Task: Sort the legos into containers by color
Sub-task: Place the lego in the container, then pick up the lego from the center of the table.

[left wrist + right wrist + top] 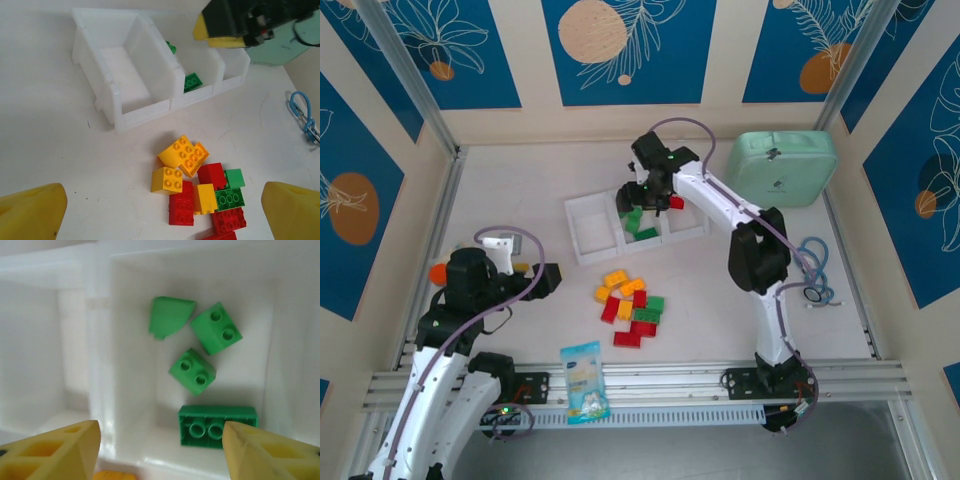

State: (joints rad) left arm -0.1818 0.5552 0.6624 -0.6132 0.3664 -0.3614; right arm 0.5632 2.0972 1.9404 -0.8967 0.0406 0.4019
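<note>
Right tool [160, 432]: I am holding it released, empty, over green legos [192, 371] in tray [582, 228].
Left tool [164, 195]: I am hovering it released left of lego pile [200, 187].

White bench [520, 190], matte, evenly lit. Cream walls [525, 60] w/ blue leaf-print panels [670, 70] rise beyond the right gripper [642, 200] & on both sides; alu frame posts [408, 75] at the corners.
</note>
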